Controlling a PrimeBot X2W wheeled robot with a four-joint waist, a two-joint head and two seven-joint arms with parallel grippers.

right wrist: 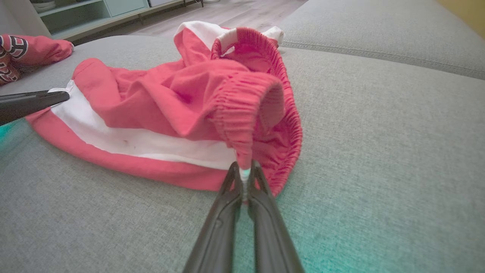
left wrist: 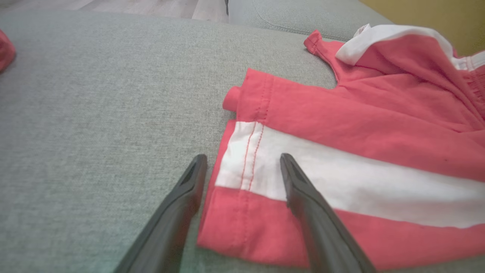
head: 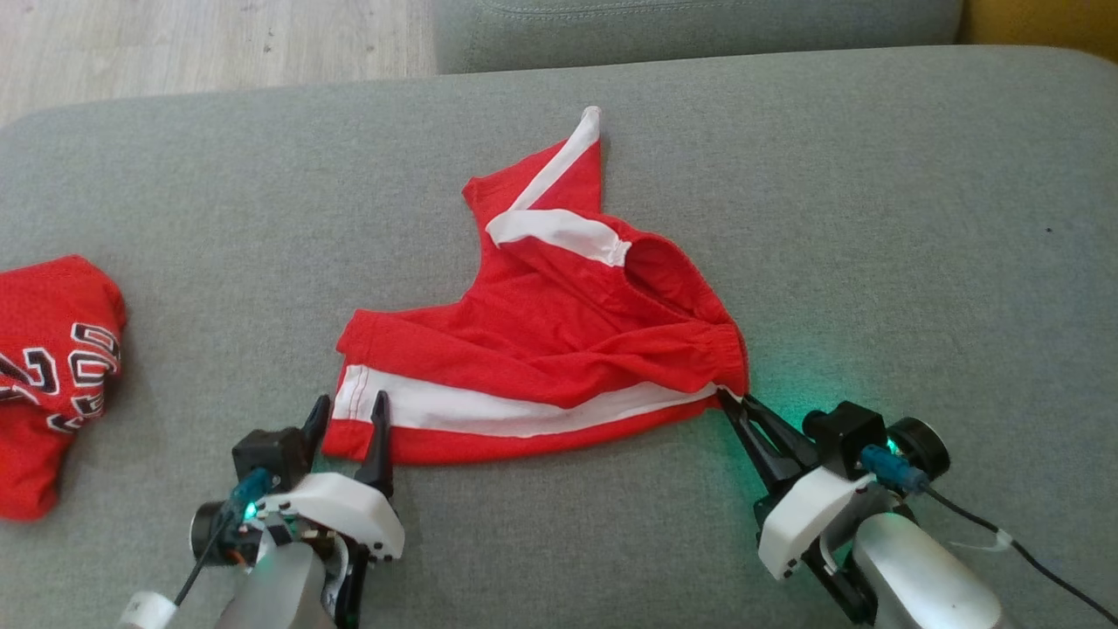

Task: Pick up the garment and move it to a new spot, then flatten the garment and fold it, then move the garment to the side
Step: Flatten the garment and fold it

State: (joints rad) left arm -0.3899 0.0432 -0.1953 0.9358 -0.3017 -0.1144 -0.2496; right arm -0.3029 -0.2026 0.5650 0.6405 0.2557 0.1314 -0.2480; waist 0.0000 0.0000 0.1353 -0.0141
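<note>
The garment (head: 559, 341) is a pair of red shorts with a white side stripe, lying crumpled on the grey sofa cushion (head: 786, 218). My left gripper (head: 349, 415) stands open at the hem of the near leg (left wrist: 242, 189), one finger off the cloth, the other over the white stripe. My right gripper (head: 729, 402) is shut on the elastic waistband corner (right wrist: 244, 151) at the shorts' right end, lifting it a little. The far leg of the garment (head: 559, 175) points away from me.
A second red garment with black-and-white lettering (head: 52, 376) lies at the cushion's left edge. Another cushion (head: 699, 26) and wooden floor (head: 201, 44) lie beyond. A black cable (head: 1004, 533) trails from my right wrist.
</note>
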